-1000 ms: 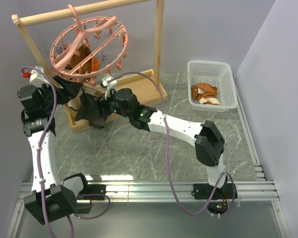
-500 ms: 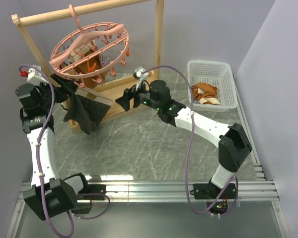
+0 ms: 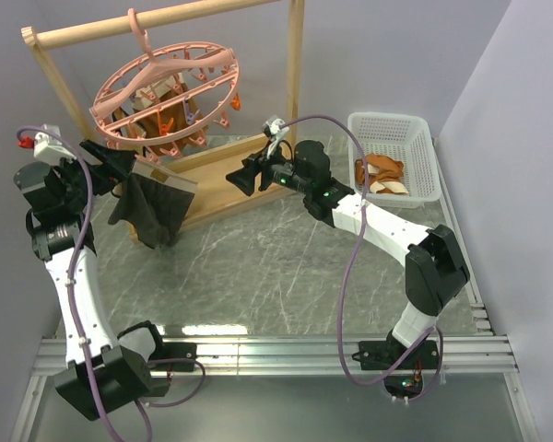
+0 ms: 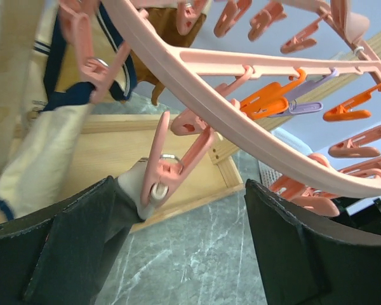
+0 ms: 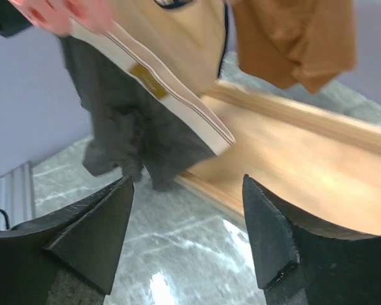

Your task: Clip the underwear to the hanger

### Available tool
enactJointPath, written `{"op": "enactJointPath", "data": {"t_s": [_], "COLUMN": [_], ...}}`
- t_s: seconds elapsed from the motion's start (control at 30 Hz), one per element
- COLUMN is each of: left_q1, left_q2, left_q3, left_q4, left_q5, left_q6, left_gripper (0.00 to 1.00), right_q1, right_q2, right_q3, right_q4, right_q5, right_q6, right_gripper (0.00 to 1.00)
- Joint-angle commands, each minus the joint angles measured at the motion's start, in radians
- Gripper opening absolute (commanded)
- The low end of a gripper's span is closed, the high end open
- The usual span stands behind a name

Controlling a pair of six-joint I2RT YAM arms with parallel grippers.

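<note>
Fingertips of the left gripper (image 3: 104, 155) merge with dark cloth in the overhead view, so contact there cannot be told. Its wrist view shows the jaws spread wide with nothing pinched between them. A pink clip (image 4: 168, 168) hangs just ahead in the gap. That clip bites a pale corner of the waistband (image 4: 134, 184). Whether any other clip holds the underwear (image 3: 152, 207) is hidden under the ring of the hanger (image 3: 166, 72). The ring's far side is cut off at the edge of the left wrist view. In the right wrist view the top of the garment is blurred and runs out of frame.

A cream garment with navy trim (image 4: 38, 146) and a tan cloth (image 5: 292, 38) also hang from the hanger, close behind the underwear. The hanger's hook sits over the top bar of the wooden rack (image 3: 166, 18), whose base lies on the grey marbled table (image 3: 258, 267). The right gripper (image 3: 240, 180) is in the air to the right of the underwear, apart from it, jaws wide and empty. At the far right a white basket (image 3: 426, 161) holds orange and cream garments (image 3: 380, 173).

The underwear droops from the hanger's near left side as a dark brown-grey, creased cloth. Its pale striped waistband slopes along the top edge and carries a small tan label.
</note>
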Motion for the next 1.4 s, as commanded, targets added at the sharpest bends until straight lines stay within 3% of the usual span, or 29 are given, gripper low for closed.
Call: {"op": "enactJointPath", "data": {"t_s": [0.0,0.13,0.23,0.47,0.6,0.73,1.0,1.2,1.37], "left_q1": [0.021,0.050,0.076,0.092,0.092,0.090,0.090,0.077,-0.024], "left_q2": [-0.078,-0.129,-0.131,-0.144,-0.137,-0.147,-0.154,-0.146,-0.150], "left_q3": [0.047,0.052,0.075,0.058,0.046,0.009,0.004,0.004,0.020], "left_q4": [-0.033,-0.073,-0.107,0.017,0.049,0.120,0.077,0.106,0.091], "left_q5": [-0.039,-0.120,-0.071,0.269,0.392,0.465,0.501,0.484,0.386], "left_q6": [0.020,0.005,-0.007,-0.102,-0.125,-0.139,-0.076,-0.062,0.002], "left_gripper": [0.88,0.88,0.88,0.82,0.81,0.79,0.75,0.72,0.65], "right_q1": [-0.002,0.013,0.044,0.113,0.119,0.130,0.135,0.144,0.168], "right_q2": [-0.004,-0.001,0.014,0.083,0.142,0.188,0.242,0.243,0.225], "right_q3": [0.024,0.038,0.062,0.162,0.236,0.303,0.392,0.408,0.388], "right_q4": [0.128,0.178,0.203,0.273,0.255,0.252,0.247,0.254,0.244], "right_q5": [-0.077,-0.103,-0.104,-0.071,-0.057,-0.051,-0.049,-0.071,-0.057], "right_q6": [0.022,0.027,-0.013,-0.085,-0.095,-0.119,-0.142,-0.164,-0.187], "right_gripper": [0.74,0.68,0.65,0.64,0.68,0.69,0.66,0.50,0.30]}}
